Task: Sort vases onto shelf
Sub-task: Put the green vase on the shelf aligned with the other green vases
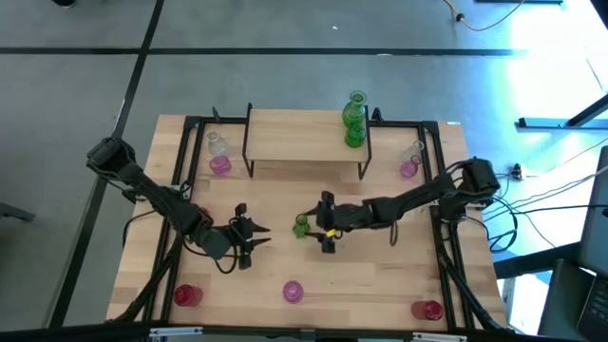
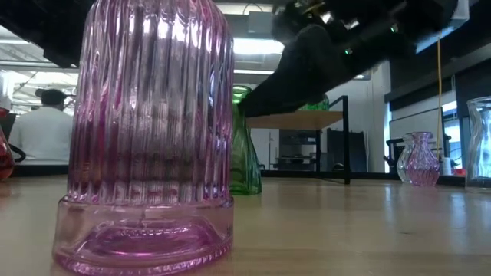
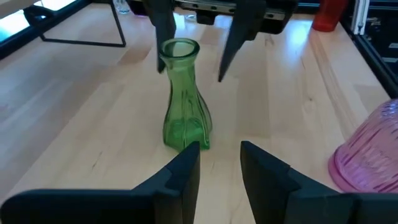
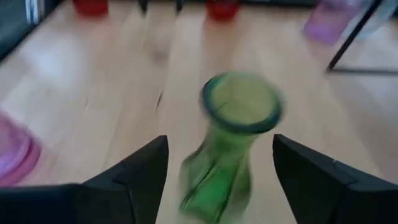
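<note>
Left gripper [image 1: 249, 241] sat released over the bench [image 1: 380, 285] centre-left, fingers apart w/ nothing between them, pointed at the green vase [image 1: 301, 225] mid-bench. That vase stood upright on the wood; right gripper [image 1: 321, 228] was just beside it, spread wide w/ fingers either side of the neck, not yet closed on the glass as far as the wrist view showed.

Going left to right: red vase [image 1: 186, 295] at near-left corner, clear vase [image 1: 216, 144] and pink vase [image 1: 220, 165] together at far left beside the shelf [image 1: 294, 138], a squat pink vase [image 1: 293, 291] at near edge centre, then the green one btwn the grippers. On the shelf itself only two green vases [image 1: 354, 120], at its right end. Further right, a clear/pink pair [image 1: 410, 161] beside the shelf, and a red one [image 1: 429, 310] at near-right corner.

Judgement: early stage, approx. two done, eight still on the bench; green one looked next in line.
</note>
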